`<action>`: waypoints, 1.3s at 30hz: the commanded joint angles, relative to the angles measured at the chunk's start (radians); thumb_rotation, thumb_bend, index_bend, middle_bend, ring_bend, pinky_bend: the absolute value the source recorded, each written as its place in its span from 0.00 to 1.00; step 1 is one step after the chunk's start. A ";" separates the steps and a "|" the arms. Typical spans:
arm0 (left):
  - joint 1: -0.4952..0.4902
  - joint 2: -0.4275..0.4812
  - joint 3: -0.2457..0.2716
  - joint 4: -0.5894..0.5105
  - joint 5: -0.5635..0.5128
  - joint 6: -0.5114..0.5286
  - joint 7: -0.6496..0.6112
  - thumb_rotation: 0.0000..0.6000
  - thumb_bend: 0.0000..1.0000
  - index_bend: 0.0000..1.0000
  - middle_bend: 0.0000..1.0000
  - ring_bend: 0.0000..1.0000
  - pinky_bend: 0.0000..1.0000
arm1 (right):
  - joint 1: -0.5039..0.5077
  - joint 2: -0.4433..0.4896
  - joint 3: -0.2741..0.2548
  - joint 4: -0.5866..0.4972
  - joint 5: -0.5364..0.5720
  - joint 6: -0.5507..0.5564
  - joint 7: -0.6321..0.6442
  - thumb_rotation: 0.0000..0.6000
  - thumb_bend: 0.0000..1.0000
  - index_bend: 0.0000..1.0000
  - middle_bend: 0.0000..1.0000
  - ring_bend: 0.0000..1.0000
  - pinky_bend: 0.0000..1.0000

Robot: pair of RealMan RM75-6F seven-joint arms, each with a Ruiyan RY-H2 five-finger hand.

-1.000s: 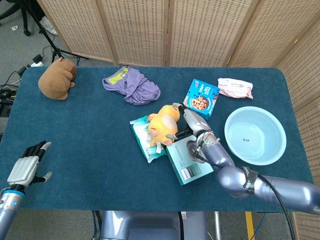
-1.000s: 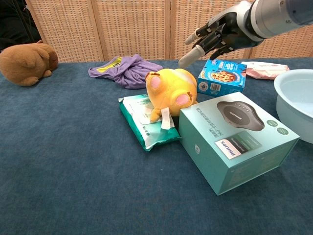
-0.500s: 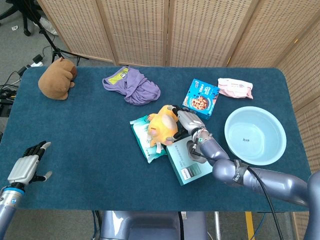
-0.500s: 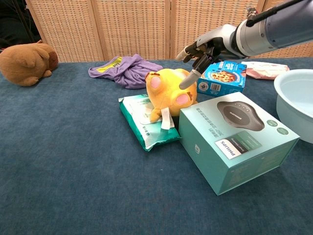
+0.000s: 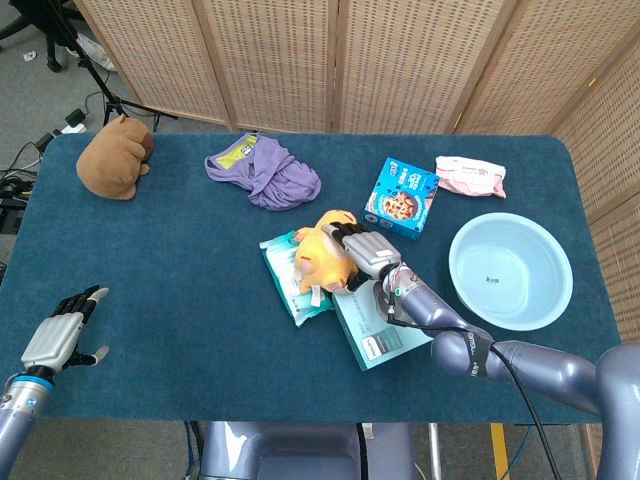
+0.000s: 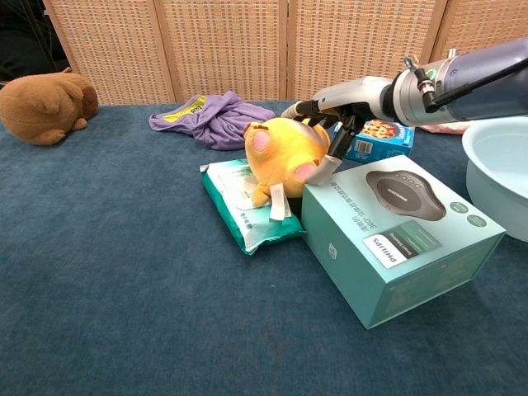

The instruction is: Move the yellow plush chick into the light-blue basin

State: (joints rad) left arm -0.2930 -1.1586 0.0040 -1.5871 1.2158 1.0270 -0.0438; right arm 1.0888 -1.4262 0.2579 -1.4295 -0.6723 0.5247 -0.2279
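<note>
Since the earlier frame the right robot hand (image 5: 358, 252) has dropped from above the teal box onto the chick (image 5: 322, 260), and its fingers now drape over the toy's top and right side. In the head view the chick lies near the desk's (image 5: 180, 270) middle, resting on a green wipes pack (image 5: 285, 275) and touching the teal box (image 5: 378, 320); the basin (image 5: 510, 270) sits well apart to the right, empty. The fingers curl around the plush, but whether they have truly clamped it I cannot tell. The left robot hand (image 5: 55, 338) hovers at the desk's near left corner, fingers apart, holding nothing. In the chest view the right robot hand (image 6: 326, 124) arches over the chick (image 6: 285, 153), one fingertip (image 6: 323, 167) pressed down between the toy and the teal box (image 6: 400, 239), the others over its back. The chick looks light and soft, likely to squash and give rather than slip, so a broad wrap around the round body should hold better than a pinch at the wing or the paper tag. The pack beneath may shift as the toy lifts. The basin's rim (image 6: 483, 157) shows at the right edge.
</note>
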 commanded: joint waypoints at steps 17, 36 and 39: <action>0.000 0.006 -0.007 -0.001 -0.011 -0.016 -0.006 1.00 0.31 0.00 0.00 0.00 0.00 | 0.029 -0.174 0.023 0.166 -0.186 0.024 0.140 1.00 0.02 0.07 0.00 0.00 0.00; 0.003 0.010 -0.012 -0.010 -0.013 -0.017 -0.009 1.00 0.32 0.00 0.00 0.00 0.00 | 0.001 -0.229 0.056 0.183 -0.273 0.223 0.127 1.00 0.21 0.71 0.54 0.45 0.49; 0.003 0.011 -0.012 -0.011 -0.013 -0.017 -0.008 1.00 0.32 0.00 0.00 0.00 0.00 | -0.002 -0.225 0.059 0.175 -0.279 0.234 0.123 1.00 0.21 0.71 0.54 0.45 0.49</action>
State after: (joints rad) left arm -0.2902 -1.1481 -0.0078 -1.5982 1.2026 1.0096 -0.0512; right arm 1.0881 -1.6528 0.3150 -1.2522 -0.9488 0.7567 -0.1035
